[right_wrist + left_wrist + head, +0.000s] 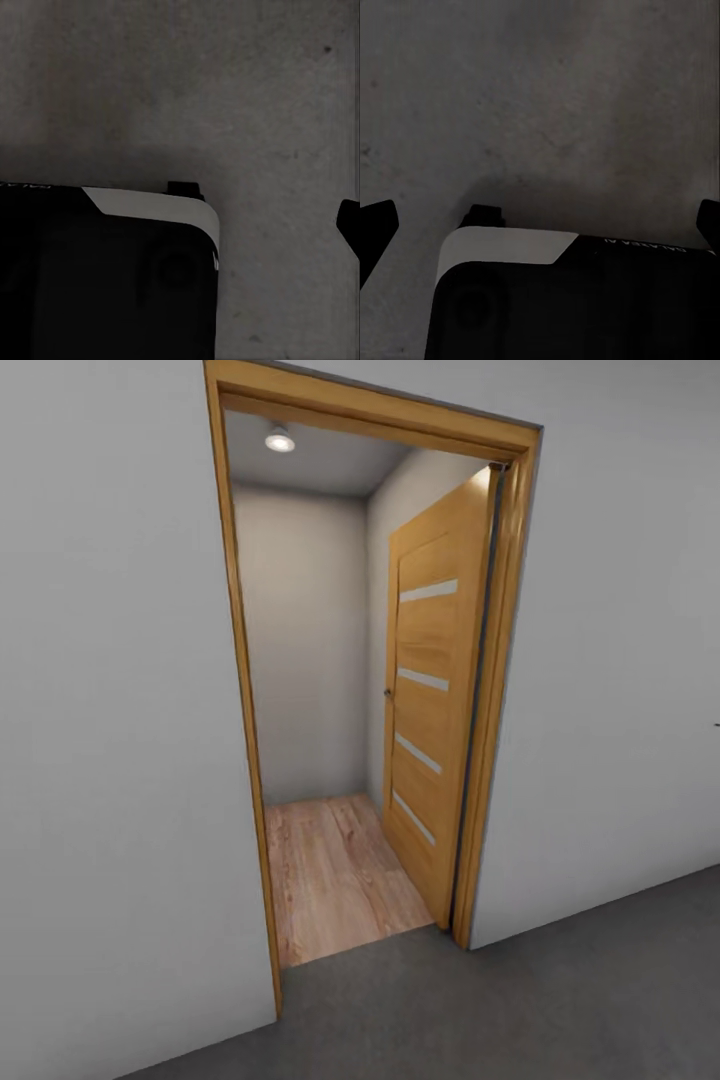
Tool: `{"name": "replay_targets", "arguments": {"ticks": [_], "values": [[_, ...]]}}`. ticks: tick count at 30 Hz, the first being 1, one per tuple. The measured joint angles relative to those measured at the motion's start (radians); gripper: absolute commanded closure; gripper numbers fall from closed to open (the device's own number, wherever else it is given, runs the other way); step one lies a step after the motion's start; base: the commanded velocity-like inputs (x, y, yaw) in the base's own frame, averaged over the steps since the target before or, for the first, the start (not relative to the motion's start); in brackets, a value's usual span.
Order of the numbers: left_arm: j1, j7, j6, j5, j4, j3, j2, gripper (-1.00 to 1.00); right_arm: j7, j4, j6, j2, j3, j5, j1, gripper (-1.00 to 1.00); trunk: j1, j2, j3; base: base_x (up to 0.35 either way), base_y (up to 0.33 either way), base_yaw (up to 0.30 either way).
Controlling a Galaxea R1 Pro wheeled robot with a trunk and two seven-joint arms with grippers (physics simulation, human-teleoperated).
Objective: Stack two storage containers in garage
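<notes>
The two storage containers are out of view. Dark mottled concrete floor of the garage lies under me. In the left wrist view my left gripper hangs open over that floor, its black fingertips at both picture edges with nothing between them. In the right wrist view my right gripper also points down at the concrete. One black fingertip sits far out at the edge, so it stands open and empty.
A wood-framed doorway in the pale grey wall stands straight ahead. Its oak door is swung inward to the right. Beyond it a short passage has light wood planks. My black and white base shows below both grippers.
</notes>
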Motion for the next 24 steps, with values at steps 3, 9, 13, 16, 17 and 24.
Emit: {"name": "replay_targets", "arguments": {"ticks": [3,9,13,16,17,24], "values": [[0.000,0.000,-0.001,0.000,0.000,0.000,0.001,-1.00,0.004,0.000,0.000,0.003,-0.001,-0.005,0.000,-1.00,0.000,0.000,0.000,0.304,-0.191,0.000],[0.000,0.000,-0.003,0.000,0.000,0.000,0.002,-1.00,0.006,-0.001,0.000,0.002,-0.002,-0.006,0.000,-1.00,0.000,0.000,0.000,0.303,-0.191,0.000],[0.000,0.000,-0.002,0.000,-0.001,0.000,0.003,-1.00,0.007,0.000,0.000,0.007,-0.002,-0.003,0.000,-1.00,0.000,0.000,0.000,0.303,-0.191,0.000],[0.000,0.000,-0.002,0.000,0.000,0.000,0.003,-1.00,0.007,0.000,0.000,0.006,-0.002,-0.002,0.000,-1.00,0.000,0.000,0.000,0.303,-0.191,0.000],[0.000,0.000,-0.002,0.000,0.000,0.000,0.003,-1.00,0.007,0.000,0.000,0.005,-0.003,-0.001,0.000,-1.00,0.000,0.000,0.000,0.303,-0.191,0.000],[0.000,0.000,-0.002,0.000,0.000,0.000,0.003,-1.00,0.006,-0.001,0.000,0.002,-0.003,0.001,0.000,-1.00,0.000,0.000,0.000,0.303,-0.191,0.000]]}}
